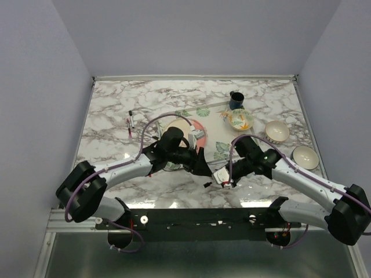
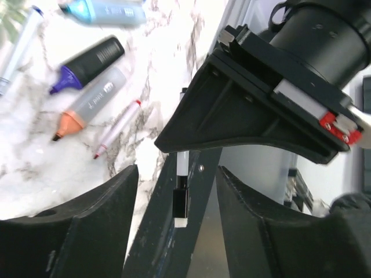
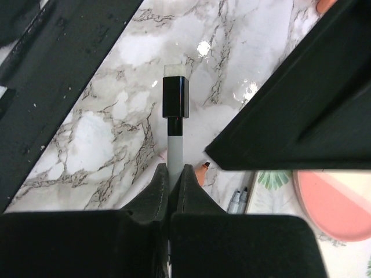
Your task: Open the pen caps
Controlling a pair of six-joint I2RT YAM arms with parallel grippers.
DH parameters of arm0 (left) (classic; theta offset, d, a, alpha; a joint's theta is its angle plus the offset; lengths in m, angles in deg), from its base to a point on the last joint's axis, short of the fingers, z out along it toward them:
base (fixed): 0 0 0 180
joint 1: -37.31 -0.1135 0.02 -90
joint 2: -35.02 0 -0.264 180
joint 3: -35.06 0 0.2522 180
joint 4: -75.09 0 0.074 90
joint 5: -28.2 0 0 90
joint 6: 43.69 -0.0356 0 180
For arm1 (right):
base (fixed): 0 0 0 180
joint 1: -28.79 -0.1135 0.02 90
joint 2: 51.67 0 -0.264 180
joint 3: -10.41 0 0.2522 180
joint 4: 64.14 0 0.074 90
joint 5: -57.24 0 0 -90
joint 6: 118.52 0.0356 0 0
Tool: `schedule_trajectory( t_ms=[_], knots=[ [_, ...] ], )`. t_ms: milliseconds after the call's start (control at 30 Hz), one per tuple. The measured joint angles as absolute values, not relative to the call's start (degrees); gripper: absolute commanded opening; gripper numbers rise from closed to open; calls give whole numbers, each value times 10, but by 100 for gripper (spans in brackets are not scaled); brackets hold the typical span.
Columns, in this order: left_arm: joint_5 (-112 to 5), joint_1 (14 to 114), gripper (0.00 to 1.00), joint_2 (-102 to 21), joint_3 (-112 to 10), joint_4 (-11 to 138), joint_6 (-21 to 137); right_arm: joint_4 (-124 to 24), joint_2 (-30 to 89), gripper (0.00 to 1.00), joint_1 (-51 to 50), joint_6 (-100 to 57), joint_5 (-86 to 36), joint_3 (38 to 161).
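My right hand (image 3: 175, 184) is clamped on a thin white-barrelled pen (image 3: 175, 152), with the fingers pressed together around the barrel. The black cap (image 3: 175, 97) sits on the end that sticks out past the fingertips, above the marble tabletop (image 3: 110, 133). My left hand (image 2: 177, 174) has its fingers (image 2: 87, 226) apart. On its wrist camera the capped end hangs in the gap between them and touches neither. From the top view I see both hands close together near the front of the tabletop, just in front of the pink plate (image 1: 200, 128). Beside the left hand 5 more pens lie on the marble: a purple highlighter (image 2: 87, 63), an orange highlighter (image 2: 87, 107) and a thin red marker (image 2: 119, 127), all 3 with bare tips, a light-blue highlighter (image 2: 107, 11) and a white pen.
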State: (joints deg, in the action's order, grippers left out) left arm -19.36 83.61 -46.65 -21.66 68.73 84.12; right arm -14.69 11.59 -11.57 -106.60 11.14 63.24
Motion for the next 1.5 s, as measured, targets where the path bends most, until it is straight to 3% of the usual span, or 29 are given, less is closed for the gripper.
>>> schedule_trajectory(
  t_ms=[200, 467, 800, 1000, 1100, 1500],
  knots=[
    [-221, 813, 65, -403, -169, 737, 859, -164, 120, 0, -116, -966, 98, 675],
    [-207, 813, 49, -429, -162, 768, 877, -183, 121, 0, -117, -914, 79, 680],
    [-180, 813, 41, -432, -162, 764, 871, -212, 125, 1, -116, -892, 45, 680],
    [-180, 811, 23, -432, -162, 750, 858, -213, 125, 1, -118, -890, 40, 680],
    [-179, 811, 1, -432, -162, 744, 851, -212, 125, 1, -118, -897, 40, 680],
    [-195, 767, 0, -348, -165, 721, 828, -226, 138, 0, -66, -972, 107, 722]
  ],
)
